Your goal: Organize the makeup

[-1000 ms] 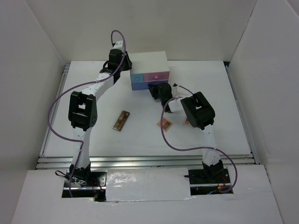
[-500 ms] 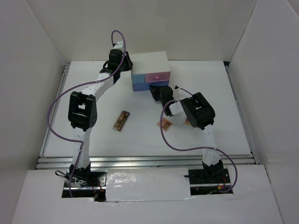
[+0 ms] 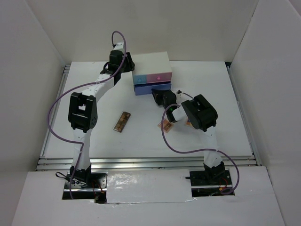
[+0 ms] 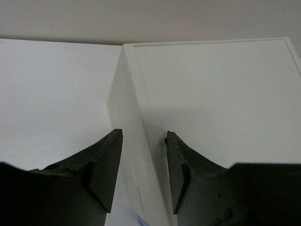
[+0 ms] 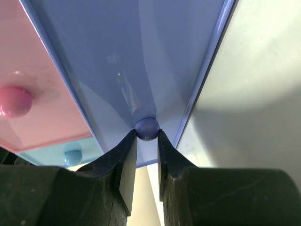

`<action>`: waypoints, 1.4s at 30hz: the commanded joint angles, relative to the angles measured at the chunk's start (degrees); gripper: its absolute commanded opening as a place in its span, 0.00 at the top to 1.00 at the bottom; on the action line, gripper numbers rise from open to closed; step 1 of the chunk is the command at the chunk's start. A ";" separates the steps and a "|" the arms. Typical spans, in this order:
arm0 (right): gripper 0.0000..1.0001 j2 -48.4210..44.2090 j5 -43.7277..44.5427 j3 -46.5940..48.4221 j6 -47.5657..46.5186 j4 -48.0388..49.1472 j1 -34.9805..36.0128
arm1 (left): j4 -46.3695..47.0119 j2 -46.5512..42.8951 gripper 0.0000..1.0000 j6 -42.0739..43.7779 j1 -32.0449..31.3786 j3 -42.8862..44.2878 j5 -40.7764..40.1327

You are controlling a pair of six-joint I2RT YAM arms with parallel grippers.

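Now right jaws pinch round purple drawer knob (image 5: 146, 128), left jaws loose astride white plastic box (image 4: 211, 103): pull may drag it.

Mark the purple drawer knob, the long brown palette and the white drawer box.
purple drawer knob (image 5: 146, 128): right wrist view, middle of the ball.
long brown palette (image 3: 122, 121): top external view, centre of its face.
white drawer box (image 3: 149, 60): top external view, its flat top.

There were two arms, the left arm (image 3: 83, 110) and the right arm (image 3: 201, 113), one white box (image 3: 149, 61) with one pink drawer (image 3: 158, 75), one blue drawer (image 3: 138, 76) and one purple drawer (image 3: 153, 86), one long brown palette (image 3: 122, 121) and at least one square palette (image 3: 167, 125).
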 commanded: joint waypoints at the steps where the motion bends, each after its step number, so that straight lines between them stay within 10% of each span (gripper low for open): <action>1: 1.00 -4.33 1.65 -2.90 -0.72 2.49 1.05 | -5.42 -1.01 0.44 1.25 0.04 -2.65 0.97; 37: 0.99 -10.93 1.39 -20.76 0.42 16.12 6.06 | -8.41 -10.41 0.01 -1.74 -1.10 -6.17 1.49; 42: 0.57 -12.06 1.04 -22.59 -0.01 17.78 6.41 | -11.91 -14.27 0.01 -3.06 -1.10 -6.60 0.09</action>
